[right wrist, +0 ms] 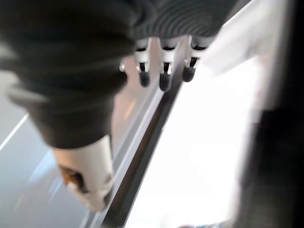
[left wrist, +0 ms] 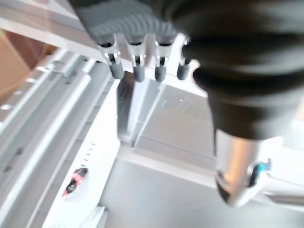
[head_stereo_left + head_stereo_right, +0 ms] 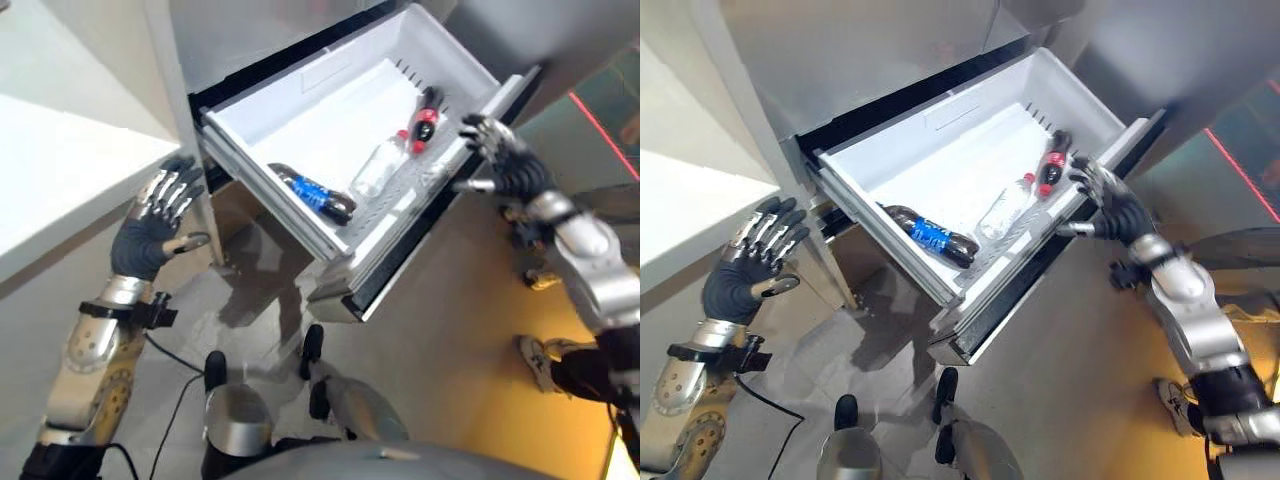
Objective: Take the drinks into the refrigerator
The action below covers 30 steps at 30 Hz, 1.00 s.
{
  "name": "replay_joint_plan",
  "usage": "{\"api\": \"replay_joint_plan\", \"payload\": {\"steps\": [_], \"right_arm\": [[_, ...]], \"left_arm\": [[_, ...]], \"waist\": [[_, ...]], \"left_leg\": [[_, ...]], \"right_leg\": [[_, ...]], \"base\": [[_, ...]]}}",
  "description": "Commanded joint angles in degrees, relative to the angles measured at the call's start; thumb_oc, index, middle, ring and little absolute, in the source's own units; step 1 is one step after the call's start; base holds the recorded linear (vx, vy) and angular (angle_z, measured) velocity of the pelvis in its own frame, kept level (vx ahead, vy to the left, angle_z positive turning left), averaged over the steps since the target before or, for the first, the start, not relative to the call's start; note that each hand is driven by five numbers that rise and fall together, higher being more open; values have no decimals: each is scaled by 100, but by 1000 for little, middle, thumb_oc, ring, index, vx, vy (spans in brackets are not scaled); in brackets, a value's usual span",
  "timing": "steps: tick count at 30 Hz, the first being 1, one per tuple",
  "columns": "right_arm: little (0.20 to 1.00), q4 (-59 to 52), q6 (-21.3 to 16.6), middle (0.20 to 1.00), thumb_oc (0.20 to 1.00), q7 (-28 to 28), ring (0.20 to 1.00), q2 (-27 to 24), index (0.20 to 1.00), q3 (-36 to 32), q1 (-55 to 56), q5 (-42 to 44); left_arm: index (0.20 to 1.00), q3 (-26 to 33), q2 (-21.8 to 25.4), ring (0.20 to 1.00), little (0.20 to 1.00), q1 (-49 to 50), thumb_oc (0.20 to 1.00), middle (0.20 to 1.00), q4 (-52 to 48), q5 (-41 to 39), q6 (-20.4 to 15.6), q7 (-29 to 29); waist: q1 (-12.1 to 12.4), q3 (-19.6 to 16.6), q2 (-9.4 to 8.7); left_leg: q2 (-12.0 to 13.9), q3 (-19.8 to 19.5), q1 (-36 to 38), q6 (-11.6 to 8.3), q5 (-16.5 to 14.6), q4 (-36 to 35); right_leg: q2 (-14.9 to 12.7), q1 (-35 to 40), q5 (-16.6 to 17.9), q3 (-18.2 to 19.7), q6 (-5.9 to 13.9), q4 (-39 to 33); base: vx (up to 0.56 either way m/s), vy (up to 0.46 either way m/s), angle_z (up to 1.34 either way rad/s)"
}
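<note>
Drawer (image 3: 300,120) pulled out holding three bottles (image 3: 312,192), left hand (image 3: 150,230) spread, right hand (image 3: 500,160) spread at drawer front.

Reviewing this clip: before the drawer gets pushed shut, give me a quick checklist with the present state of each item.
1. Drinks inside the drawer: dark bottle, clear bottle and red-capped bottle all lie in it: ok.
2. Nothing sticks up above the rim: ok, all lie flat.
3. Right robot hand at the drawer's front edge, fingers straight: ok; contact: cannot tell.
4. Left robot hand open, holding nothing, apart from the drawer: ok.
5. Drawer closed: not ok, it is pulled out.
</note>
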Motion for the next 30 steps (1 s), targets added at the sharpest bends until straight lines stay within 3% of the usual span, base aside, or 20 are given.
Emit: {"api": "replay_joint_plan", "payload": {"steps": [1,2,6,9,13,14,15,16,17,24,30], "right_arm": [[1000,-246,-600,1000,1000,-108,1000,162,1000,-375,-129,247],[1000,-304,-581,1000,1000,-108,1000,185,1000,-421,-53,237],[1000,-457,-757,1000,1000,-196,1000,1089,1000,-1132,1058,-162],[1000,-74,-762,1000,1000,-241,1000,1517,1000,-1127,1423,-315],[1000,477,-726,1000,1000,-475,1000,1736,1000,-923,1670,-1004],[865,738,-727,865,865,-560,865,1821,865,-780,1622,-1051],[529,1029,-711,529,529,-576,529,1900,529,-609,1583,-1019],[338,1176,-700,338,338,-558,338,1954,338,-470,1539,-1005],[200,1246,-703,200,200,-545,200,1998,200,-323,1501,-988],[200,3121,-511,200,200,-295,200,2431,200,1090,434,-344],[200,3631,-364,200,200,-123,200,2568,200,1921,-274,-374]], "left_arm": [[1000,115,-189,1000,1000,198,1000,1000,-291,381,-304,-54],[1000,91,-171,1000,1000,206,1000,1000,-297,386,-302,-52],[1000,289,-515,1000,1000,351,1000,1000,-265,552,-352,-85],[1000,269,-655,1000,1000,400,1000,1000,-244,590,-392,-96],[1000,195,-744,1000,1000,348,1000,1000,-197,697,-460,-46],[1000,135,-755,1000,1000,300,1000,1000,-186,730,-478,-10],[1000,82,-746,1000,1000,252,1000,1000,-165,719,-491,-5],[1000,16,-742,1000,1000,216,1000,1000,-148,702,-501,-6],[1000,-46,-755,1000,1000,171,1000,1000,-133,709,-517,22],[1000,-693,-769,1000,1000,-327,1000,1000,43,530,-498,-34],[1000,-1012,-779,1000,1000,-512,1000,1000,125,347,-417,-179]], "waist": [[-40,-587,528],[-21,-603,523],[-283,-796,684],[-378,-862,766],[-481,-933,865],[-489,-944,894],[-498,-945,911],[-506,-946,926],[-505,-961,941],[-288,-1080,1044],[-1,-1147,1041]], "left_leg": [[-436,-460,-132,691,-174,-272],[-436,-467,-134,693,-178,-271],[-506,-449,-74,757,-260,-311],[-536,-431,-54,785,-297,-321],[-578,-427,4,798,-338,-322],[-591,-441,18,800,-340,-322],[-597,-450,28,801,-341,-322],[-597,-453,42,800,-340,-322],[-602,-453,66,798,-342,-322],[-614,-605,176,746,-315,-322],[-576,-814,177,673,-240,-319]], "right_leg": [[-241,27,-638,-106,520,1090],[-243,29,-641,-113,521,1089],[-314,54,-650,-113,529,1037],[-351,32,-649,-102,538,1063],[-407,39,-663,-80,530,1115],[-415,44,-660,-74,532,1126],[-417,59,-667,-65,524,1130],[-422,77,-686,-59,516,1126],[-429,100,-702,-60,507,1121],[-515,321,-844,-196,450,1047],[-510,557,-946,-384,360,888]], "base": [[39,50,-4],[36,54,-6],[66,77,3],[31,56,1],[35,47,-5],[45,51,-5],[18,23,-5],[16,15,-5],[0,0,0],[23,-11,10],[17,-50,26]]}}
